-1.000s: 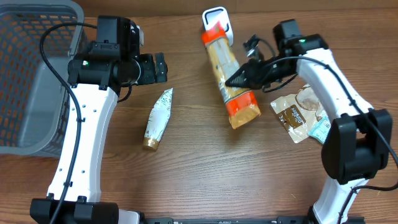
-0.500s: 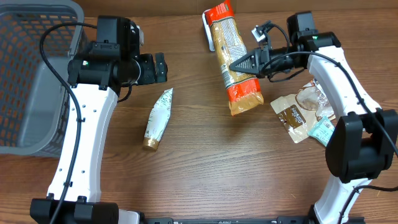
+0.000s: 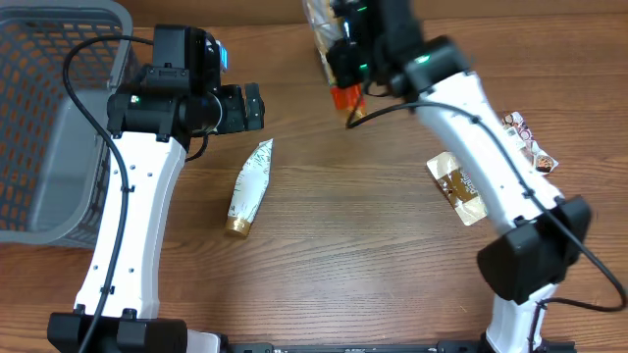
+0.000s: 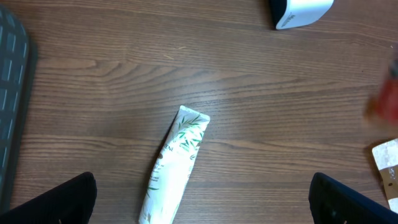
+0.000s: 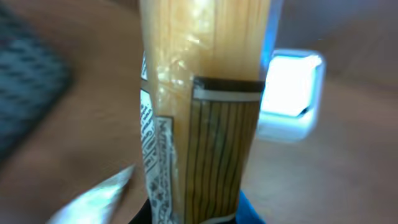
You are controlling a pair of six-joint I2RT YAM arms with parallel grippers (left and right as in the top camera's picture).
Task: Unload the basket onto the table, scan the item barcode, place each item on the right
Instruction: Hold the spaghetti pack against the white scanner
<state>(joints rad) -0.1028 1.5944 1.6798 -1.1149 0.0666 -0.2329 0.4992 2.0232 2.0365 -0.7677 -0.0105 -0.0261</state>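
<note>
Orange-ended pasta packet point(image 5: 199, 112) sits clamped in the right gripper point(image 3: 353, 59) at the table's twelve o'clock, by the white scanner point(image 5: 291, 93). The left gripper point(image 3: 253, 106) gapes wide and empty, with the tube point(image 3: 250, 186) at its six o'clock.

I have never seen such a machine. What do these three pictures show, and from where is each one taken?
Two white robot arms work at a wooden table. One picture looks down from above; the other two come from cameras on each arm's wrist. The right gripper is shut on a long packet, held up near a white device, probably the barcode scanner. The left gripper is open and holds nothing. On the table lie a white tube, a brown pouch and another small packet. A grey basket stands at the left.
</note>
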